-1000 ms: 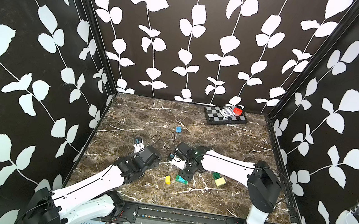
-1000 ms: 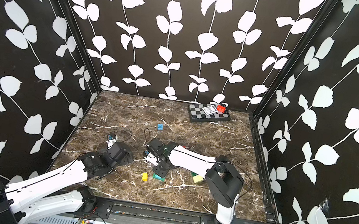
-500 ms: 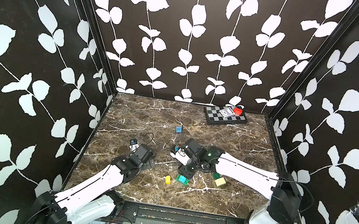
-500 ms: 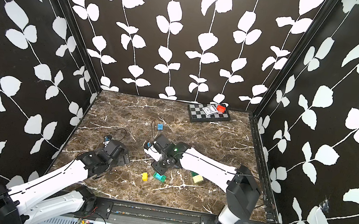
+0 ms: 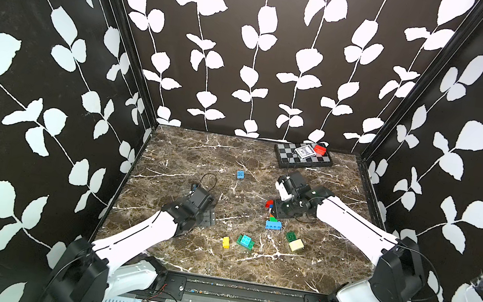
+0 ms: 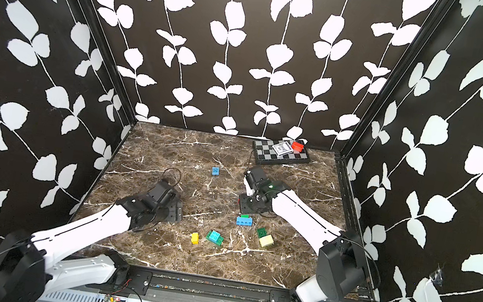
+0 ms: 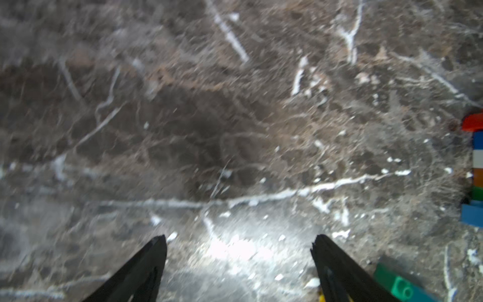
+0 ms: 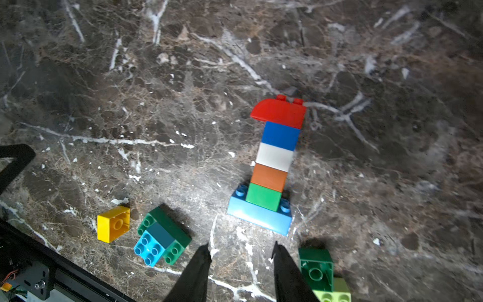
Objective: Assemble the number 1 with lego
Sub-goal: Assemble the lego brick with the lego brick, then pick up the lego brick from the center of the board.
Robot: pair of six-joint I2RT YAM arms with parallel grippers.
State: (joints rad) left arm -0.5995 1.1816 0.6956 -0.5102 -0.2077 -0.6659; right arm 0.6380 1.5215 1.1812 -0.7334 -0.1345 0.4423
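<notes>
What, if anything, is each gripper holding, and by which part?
Nothing is held. The left gripper and the right gripper both show fingers apart with nothing between them; the lego 1 lies free on the table.

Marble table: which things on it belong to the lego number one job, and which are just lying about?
Belongs to the job:
number 1 stack
yellow brick
green and light-blue pair
dark green brick
cream brick
lone blue brick

Just lying about:
chessboard
card pack on it
red block on it, too small to tell if it is lego
</notes>
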